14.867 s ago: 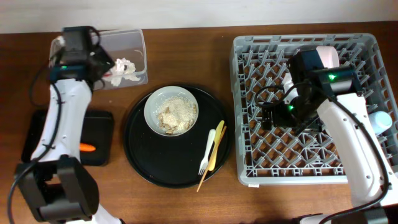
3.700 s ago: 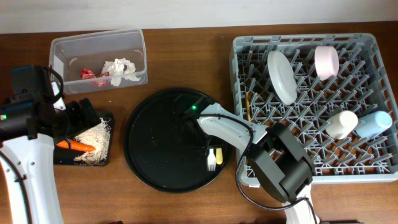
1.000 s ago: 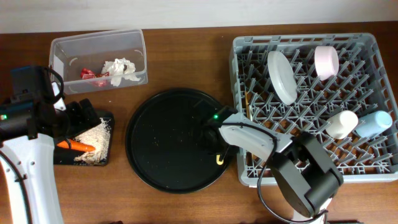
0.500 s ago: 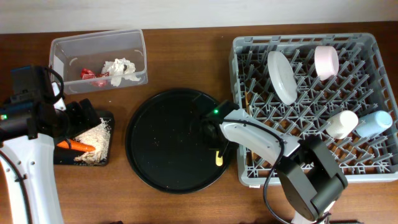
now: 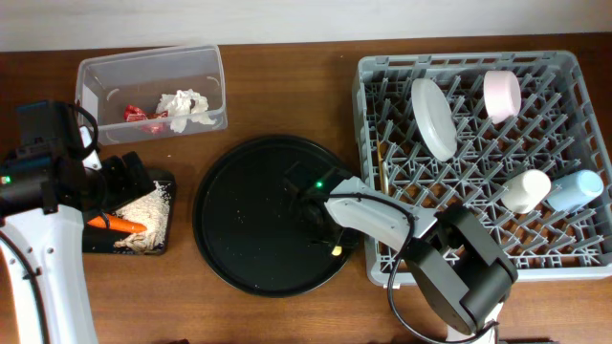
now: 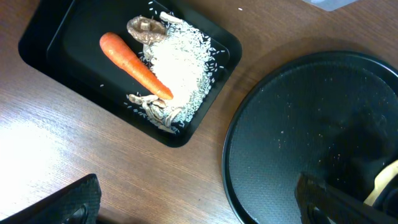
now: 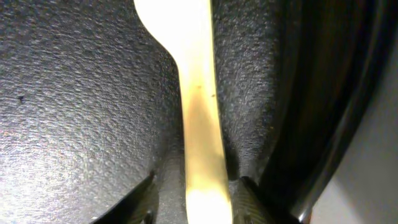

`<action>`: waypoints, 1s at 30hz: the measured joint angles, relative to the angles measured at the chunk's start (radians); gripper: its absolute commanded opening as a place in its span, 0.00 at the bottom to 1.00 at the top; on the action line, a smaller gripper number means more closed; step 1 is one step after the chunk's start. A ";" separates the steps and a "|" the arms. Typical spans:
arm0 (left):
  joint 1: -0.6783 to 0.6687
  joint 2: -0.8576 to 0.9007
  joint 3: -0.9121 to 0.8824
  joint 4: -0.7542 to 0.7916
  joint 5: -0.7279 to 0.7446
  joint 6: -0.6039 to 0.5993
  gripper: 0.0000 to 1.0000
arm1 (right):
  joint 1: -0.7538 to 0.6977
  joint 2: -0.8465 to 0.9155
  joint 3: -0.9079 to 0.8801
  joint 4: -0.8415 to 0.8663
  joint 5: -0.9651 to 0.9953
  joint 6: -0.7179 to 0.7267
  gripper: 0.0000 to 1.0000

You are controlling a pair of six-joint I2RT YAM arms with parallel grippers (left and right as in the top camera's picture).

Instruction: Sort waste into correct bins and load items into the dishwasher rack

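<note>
The yellow utensil [image 7: 199,124] lies flat on the large round black tray [image 5: 239,229], near its right rim. My right gripper [image 5: 328,237] is down over the handle, its jaws open with one finger [image 7: 148,200] on each side and a small gap at both. Only the utensil's end [image 5: 336,250] shows from above. My left gripper [image 6: 199,214] hangs open over the table beside the shallow black bin [image 6: 37,53], which holds the carrot [image 6: 134,65], rice scraps [image 6: 183,65] and a brown scrap [image 6: 146,28]. The clear bin [image 5: 153,59] holds tissues [image 5: 184,103] and a red wrapper [image 5: 134,113].
The grey dishwasher rack [image 5: 478,273] at the right holds the white dish [image 5: 432,117], pink cup [image 5: 501,94], small white cup [image 5: 525,189], light blue cup [image 5: 574,187] and chopsticks [image 5: 382,162]. Its left wall stands close to my right arm.
The right wrist has moved left from over the rack and down to the round tray. The right gripper now covers most of the yellow utensil. The left arm has moved away from the clear bin and opened its gripper.
</note>
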 measured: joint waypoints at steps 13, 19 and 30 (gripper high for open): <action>0.000 0.000 0.000 -0.003 0.000 0.000 0.99 | 0.000 -0.011 -0.008 0.024 -0.021 0.007 0.15; 0.000 0.000 0.000 -0.003 0.000 0.000 0.99 | 0.002 -0.090 -0.008 -0.071 0.026 -0.035 0.16; 0.000 0.000 0.000 -0.003 0.000 0.000 0.99 | 0.002 -0.058 -0.018 -0.011 0.004 -0.051 0.38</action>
